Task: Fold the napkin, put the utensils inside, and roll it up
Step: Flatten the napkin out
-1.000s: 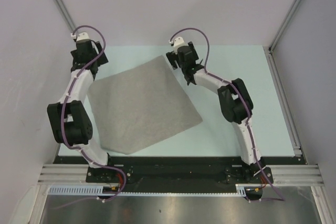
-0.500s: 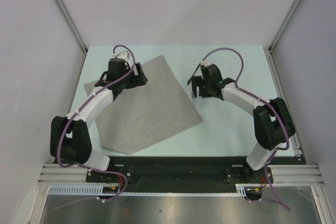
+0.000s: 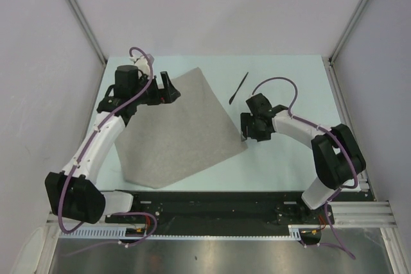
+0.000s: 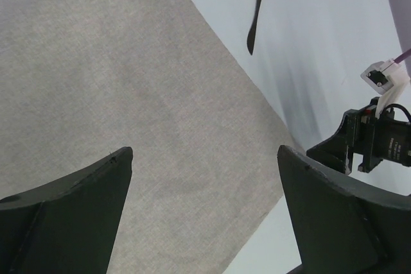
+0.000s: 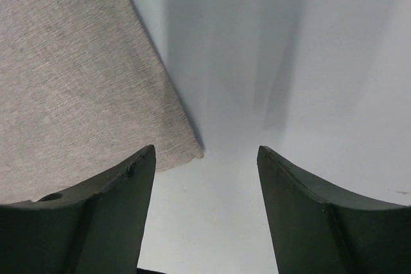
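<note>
Top external view: we are looking down on the pale table (image 3: 289,75), where the napkin (image 3: 176,129) is lying flat and unfolded. It is turned like a diamond, with one corner pointing to the far side and another to the right. The utensil (image 3: 237,87) is lying on bare table just beyond the napkin's far right edge, apart from the cloth and slanting away from it. The left gripper (image 3: 168,88) is hanging over the napkin's far left part, near its far corner. The right gripper (image 3: 246,131) is sitting close to the napkin's right corner, nearer to us than the utensil.

Left wrist view: we are seeing the left gripper's two dark fingers standing wide apart with nothing clamped between them. The grey-beige cloth is filling most of the picture below them. Its edge is running down toward the right, and its corner is showing at the right finger's tip. The utensil is lying on the table past that edge, at the top of the picture, its wider end toward the cloth. The right gripper is showing at the right side.

Right wrist view: we are seeing the right gripper's fingers apart as well, with nothing gripped. The napkin's corner is lying flat on the table just beyond the gap, nearer the left finger. We cannot tell whether the fingers are touching the table.
</note>
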You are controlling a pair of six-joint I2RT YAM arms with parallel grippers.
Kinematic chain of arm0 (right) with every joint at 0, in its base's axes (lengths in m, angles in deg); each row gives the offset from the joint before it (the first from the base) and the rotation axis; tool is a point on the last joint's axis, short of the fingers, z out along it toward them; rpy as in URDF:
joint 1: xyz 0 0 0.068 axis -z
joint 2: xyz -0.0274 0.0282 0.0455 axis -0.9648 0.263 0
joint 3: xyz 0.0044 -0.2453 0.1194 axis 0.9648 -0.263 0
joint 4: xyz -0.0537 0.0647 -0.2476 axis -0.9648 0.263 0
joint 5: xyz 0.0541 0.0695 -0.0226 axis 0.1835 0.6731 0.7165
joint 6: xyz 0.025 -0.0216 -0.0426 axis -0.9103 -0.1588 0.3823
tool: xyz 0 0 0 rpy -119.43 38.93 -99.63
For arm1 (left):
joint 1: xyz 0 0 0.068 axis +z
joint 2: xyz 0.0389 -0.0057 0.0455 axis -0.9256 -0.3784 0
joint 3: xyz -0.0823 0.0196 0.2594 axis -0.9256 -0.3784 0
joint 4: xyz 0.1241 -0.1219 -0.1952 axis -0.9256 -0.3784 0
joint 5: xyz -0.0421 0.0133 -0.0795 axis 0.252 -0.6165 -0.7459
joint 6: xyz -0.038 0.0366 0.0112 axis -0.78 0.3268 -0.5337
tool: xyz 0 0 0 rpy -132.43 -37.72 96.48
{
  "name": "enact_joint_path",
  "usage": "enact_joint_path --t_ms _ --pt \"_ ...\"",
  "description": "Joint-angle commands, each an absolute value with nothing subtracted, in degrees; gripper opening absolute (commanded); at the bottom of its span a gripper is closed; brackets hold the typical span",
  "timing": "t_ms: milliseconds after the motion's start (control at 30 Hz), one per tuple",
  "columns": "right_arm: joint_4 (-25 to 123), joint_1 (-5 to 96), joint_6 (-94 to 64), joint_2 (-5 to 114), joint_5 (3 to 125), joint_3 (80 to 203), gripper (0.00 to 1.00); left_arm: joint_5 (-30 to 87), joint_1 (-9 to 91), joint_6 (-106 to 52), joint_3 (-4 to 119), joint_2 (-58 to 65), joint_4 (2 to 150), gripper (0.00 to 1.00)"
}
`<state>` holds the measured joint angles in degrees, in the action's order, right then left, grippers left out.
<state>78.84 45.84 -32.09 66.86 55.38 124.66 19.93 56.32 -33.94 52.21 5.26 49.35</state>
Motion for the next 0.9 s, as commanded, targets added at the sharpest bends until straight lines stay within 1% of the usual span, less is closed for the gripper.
enact_joint_path --t_ms 0,200,400,733,767,800,867 --pt "81.0 43.7 -34.4 66.5 56.2 125.3 0.68 18.7 58.3 -29.5 53.4 6.5 46.7 0.98" --pt "84.6 41.1 -36.6 68.7 52.5 126.5 0.63 16.2 60.3 -29.2 51.1 6.5 48.0 0.98" --pt "83.7 40.8 -37.3 70.3 51.8 126.1 0.55 13.9 62.0 -29.3 50.4 7.0 48.8 0.98" --pt "81.5 41.4 -36.3 73.0 50.5 126.5 0.48 13.8 63.5 -29.3 49.3 8.0 49.3 0.98" --pt "81.4 41.4 -35.8 73.6 50.8 126.8 0.43 13.7 63.7 -29.3 49.3 8.0 49.3 0.98" --pt "81.4 41.4 -35.2 73.9 50.8 127.1 0.4 13.8 63.9 -29.3 49.2 8.0 49.3 0.98" --pt "81.5 41.4 -34.8 74.7 50.7 127.5 0.37 13.5 64.2 -29.3 49.1 8.0 49.3 0.98"
